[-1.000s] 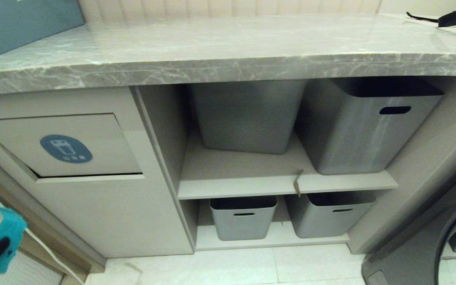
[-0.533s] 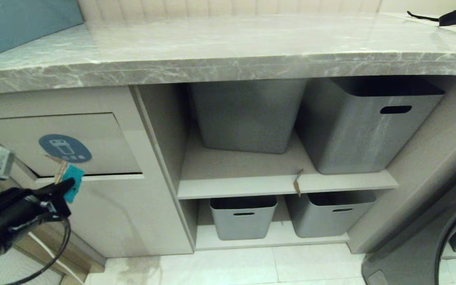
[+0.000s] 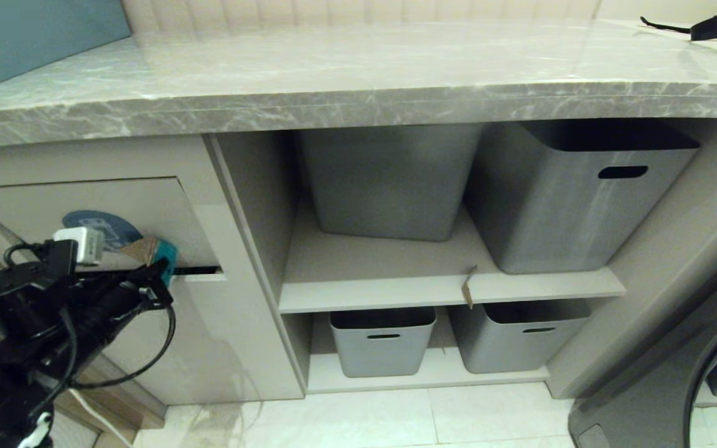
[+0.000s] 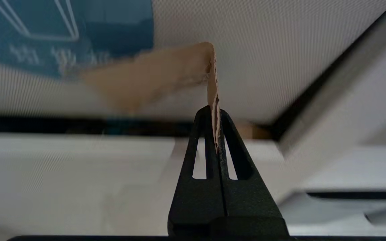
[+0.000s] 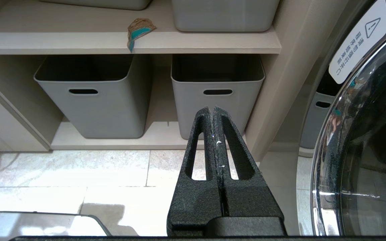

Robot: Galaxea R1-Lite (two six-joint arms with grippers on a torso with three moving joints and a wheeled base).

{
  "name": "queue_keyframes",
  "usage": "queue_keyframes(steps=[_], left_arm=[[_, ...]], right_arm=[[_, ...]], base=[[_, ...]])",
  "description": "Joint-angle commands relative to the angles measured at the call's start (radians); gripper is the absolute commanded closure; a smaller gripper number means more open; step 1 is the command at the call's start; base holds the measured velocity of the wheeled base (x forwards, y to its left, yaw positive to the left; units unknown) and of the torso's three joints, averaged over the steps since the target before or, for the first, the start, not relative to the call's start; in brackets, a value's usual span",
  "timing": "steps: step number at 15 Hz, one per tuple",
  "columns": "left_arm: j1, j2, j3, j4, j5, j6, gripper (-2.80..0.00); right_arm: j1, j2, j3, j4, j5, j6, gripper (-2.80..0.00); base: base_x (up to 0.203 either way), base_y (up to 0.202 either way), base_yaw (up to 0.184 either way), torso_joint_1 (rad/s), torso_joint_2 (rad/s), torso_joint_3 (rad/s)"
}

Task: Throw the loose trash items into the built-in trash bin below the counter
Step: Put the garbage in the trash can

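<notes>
Torn tan-brown cardboard scrap [image 4: 166, 75], judged light, stiff and best gripped by its edge, is pinched in the closed left hand [image 4: 215, 117] against the beige bin flap [image 3: 165, 208].

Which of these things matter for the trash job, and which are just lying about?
Job: cardboard scrap pinched in left gripper; bin flap; second scrap on shelf edge; counter.
Lying about: grey tubs; black strap; washing machine.

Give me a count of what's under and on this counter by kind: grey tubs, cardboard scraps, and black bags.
Grey tubs: 4
Cardboard scraps: 2, one in the left gripper at the bin flap, one on the shelf edge
Black strapped bag: 1
Total: 7
</notes>
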Motion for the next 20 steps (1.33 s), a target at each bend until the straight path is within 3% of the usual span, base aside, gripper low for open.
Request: queue_keyframes(steps=[1,12,13,20], left_arm=[[-0.003,0.098,-0.05,-0.016,-0.002,-0.003,0.0],[-0.01,0.202,-0.232,-0.018,0.007,-0.034,0.0],[-0.012,0.202,-0.237,-0.018,0.007,-0.031,-2.8],[-0.013,0.187,-0.235,-0.018,0.01,-0.043,-2.8]], right_arm=[[0.0,0.0,0.001,0.0,0.0,0.0,0.0],[0.0,0.0,0.0,0.0,0.0,0.0,0.0],[0.0,0.0,0.0,0.0,0.0,0.0,0.0],[0.0,0.0,0.0,0.0,0.0,0.0,0.0]], base=[[0.0,0.0,0.0,0.0,0.0,0.0],[0.0,0.0,0.0,0.0,0.0,0.0],[0.0,0.0,0.0,0.0,0.0,0.0],[0.0,0.0,0.0,0.0,0.0,0.0]])
